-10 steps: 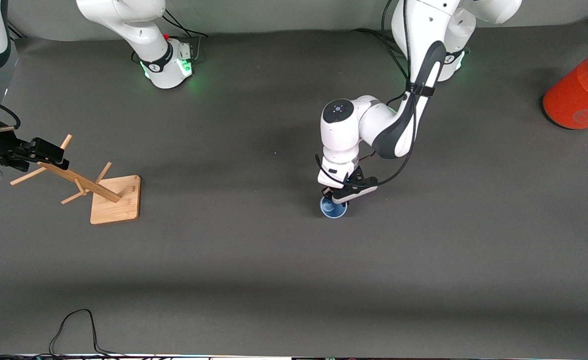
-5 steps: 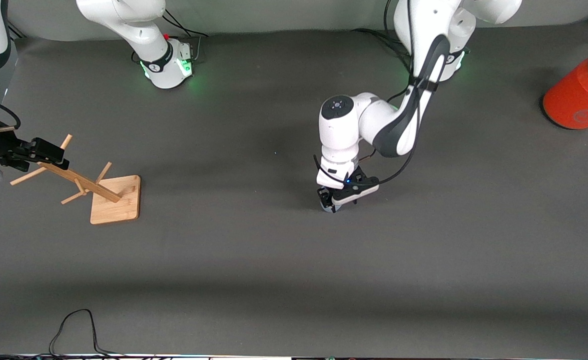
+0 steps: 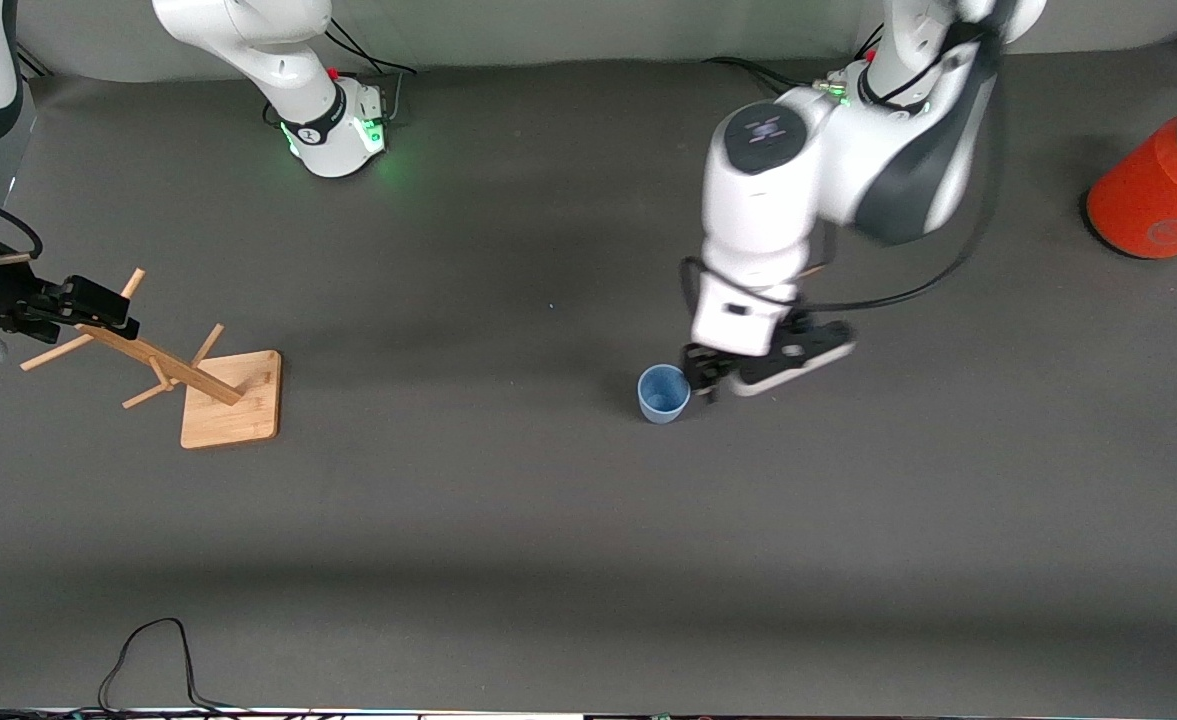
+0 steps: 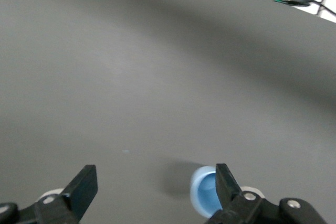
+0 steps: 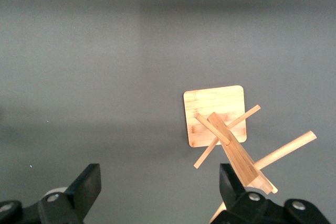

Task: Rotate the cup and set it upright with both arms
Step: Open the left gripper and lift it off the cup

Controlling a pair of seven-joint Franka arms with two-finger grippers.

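Note:
The pale-blue cup (image 3: 664, 393) stands upright on the dark table, mouth up, near the middle. In the left wrist view the cup (image 4: 202, 195) shows its open mouth beside one finger, outside the jaws. My left gripper (image 3: 710, 379) hangs open over the table just beside the cup, toward the left arm's end, with nothing between its fingers (image 4: 154, 179). My right gripper (image 3: 103, 305) waits open over the top of the wooden rack at the right arm's end, and its jaws (image 5: 158, 182) hold nothing.
A wooden peg rack (image 3: 230, 398) on a square base stands at the right arm's end; the right wrist view shows the rack (image 5: 215, 114) from above. A large orange can (image 3: 1158, 190) stands at the left arm's end. A black cable (image 3: 148, 650) lies by the front edge.
My left gripper opened, let go of the cup, then rose and shifted toward the left arm's end. The cup now stands free on the table. The right arm has not moved.

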